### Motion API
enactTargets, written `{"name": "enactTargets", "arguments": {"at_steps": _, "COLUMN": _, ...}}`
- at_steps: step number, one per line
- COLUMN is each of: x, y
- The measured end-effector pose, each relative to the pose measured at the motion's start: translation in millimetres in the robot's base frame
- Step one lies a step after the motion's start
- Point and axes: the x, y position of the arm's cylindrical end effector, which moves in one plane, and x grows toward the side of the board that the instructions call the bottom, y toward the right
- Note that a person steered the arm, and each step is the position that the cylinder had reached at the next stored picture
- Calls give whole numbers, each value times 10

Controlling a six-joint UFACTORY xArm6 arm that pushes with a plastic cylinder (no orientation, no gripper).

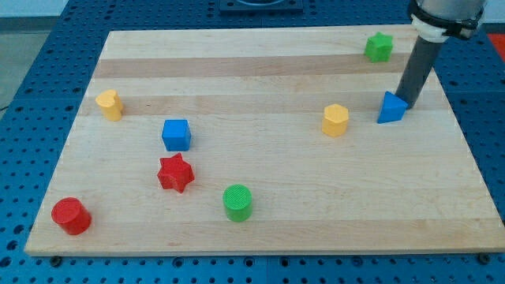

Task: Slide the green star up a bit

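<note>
The green star (pixel 379 47) sits near the view's top right on the wooden board (pixel 260 213). My tip (pixel 409 102) rests on the board below and to the right of the star, touching or almost touching the upper right side of a blue triangle block (pixel 390 109). The dark rod rises from the tip toward the top right corner of the view.
A yellow hexagon block (pixel 335 120) lies left of the blue triangle. A yellow block (pixel 110 104) is at the left, a blue cube (pixel 176 135) and red star (pixel 175 173) left of centre, a green cylinder (pixel 237 203) at the bottom middle, a red cylinder (pixel 71 216) bottom left.
</note>
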Motion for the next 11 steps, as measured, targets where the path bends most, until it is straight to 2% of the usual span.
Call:
{"name": "enactTargets", "arguments": {"at_steps": 1, "x": 0, "y": 0}}
{"name": "enactTargets", "arguments": {"at_steps": 2, "x": -434, "y": -101}}
{"name": "enactTargets", "arguments": {"at_steps": 3, "x": -696, "y": -145}}
{"name": "enactTargets", "arguments": {"at_steps": 5, "x": -696, "y": -533}}
{"name": "enactTargets", "arguments": {"at_steps": 6, "x": -696, "y": -533}}
{"name": "enactTargets", "arguments": {"at_steps": 7, "x": -707, "y": 0}}
{"name": "enactTargets", "arguments": {"at_steps": 9, "x": -707, "y": 116}}
{"name": "enactTargets", "arguments": {"at_steps": 11, "x": -1091, "y": 112}}
